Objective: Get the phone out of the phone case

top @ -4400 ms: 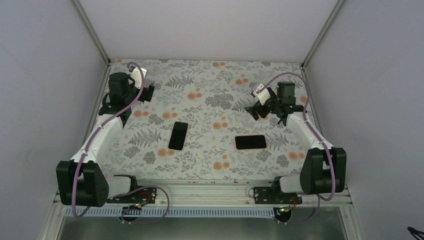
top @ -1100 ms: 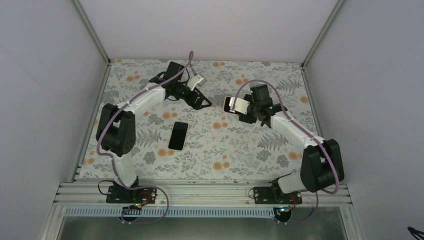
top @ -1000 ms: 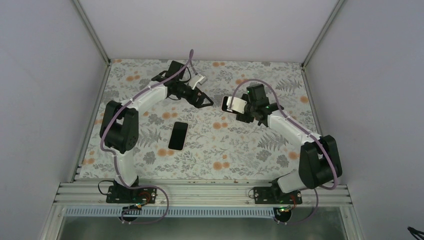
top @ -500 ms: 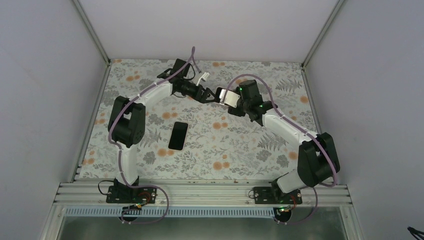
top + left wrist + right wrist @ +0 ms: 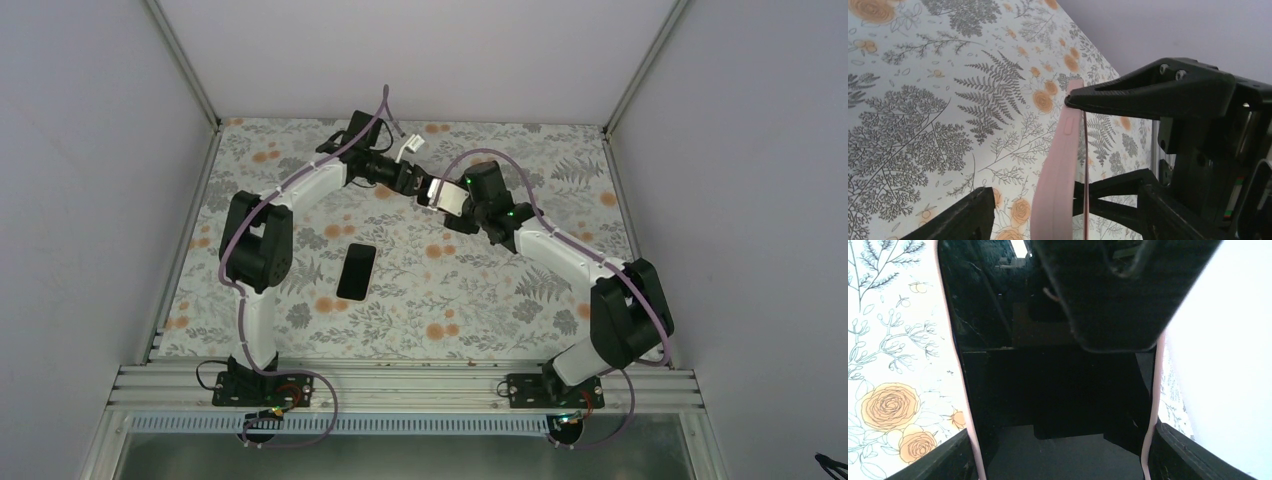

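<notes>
Pale pink phone case, slim; phone inside, glossy black, reflective.

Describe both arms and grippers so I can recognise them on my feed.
Both the left arm and right arm have white links between blocky black joints, each trailed by a purple cable. The left gripper and right gripper have black wedge-shaped fingers; green lights glow on the right wrist.

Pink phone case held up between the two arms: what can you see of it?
The pink phone case looks like matte rubber with a moulded side button. A dark glossy phone sits inside. The right gripper clamps its long edges, holding it above the table; the left gripper is closing on its end.
</notes>
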You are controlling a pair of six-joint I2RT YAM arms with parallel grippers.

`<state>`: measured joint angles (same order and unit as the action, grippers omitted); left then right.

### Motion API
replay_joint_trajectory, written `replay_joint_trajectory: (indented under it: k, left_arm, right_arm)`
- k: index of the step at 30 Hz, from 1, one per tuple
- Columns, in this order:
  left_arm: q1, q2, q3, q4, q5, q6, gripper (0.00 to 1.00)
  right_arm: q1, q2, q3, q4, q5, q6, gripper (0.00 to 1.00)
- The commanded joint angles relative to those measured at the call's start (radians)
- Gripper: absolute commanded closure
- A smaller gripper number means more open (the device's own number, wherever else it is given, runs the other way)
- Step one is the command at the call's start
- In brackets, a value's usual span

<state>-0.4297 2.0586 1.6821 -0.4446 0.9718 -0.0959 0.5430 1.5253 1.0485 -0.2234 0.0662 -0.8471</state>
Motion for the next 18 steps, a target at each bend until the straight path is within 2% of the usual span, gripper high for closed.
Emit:
replay_joint_trajectory:
  k: [1,5,8,13,18]
  left_arm:
    - [-0.003,0.021,0.048,-0.043,0.056,0.016,0.30]
    - [-0.003,0.023,0.054,-0.078,0.059,0.041,0.31]
    - [-0.004,0.025,0.058,-0.080,0.074,0.041,0.57]
    - [-0.002,0.030,0.073,-0.103,0.075,0.060,0.58]
    - [-0.001,0.033,0.068,-0.095,0.092,0.059,0.75]
  right_arm:
    - [0.011,-0.002,0.033,0.111,0.040,0.049,0.40]
    - [0.012,-0.006,0.042,0.116,0.050,0.064,0.40]
    - [0.014,-0.010,0.040,0.123,0.059,0.070,0.40]
    - [0.017,-0.032,0.042,0.115,0.054,0.082,0.40]
    - [0.023,-0.046,0.059,0.084,0.037,0.101,0.40]
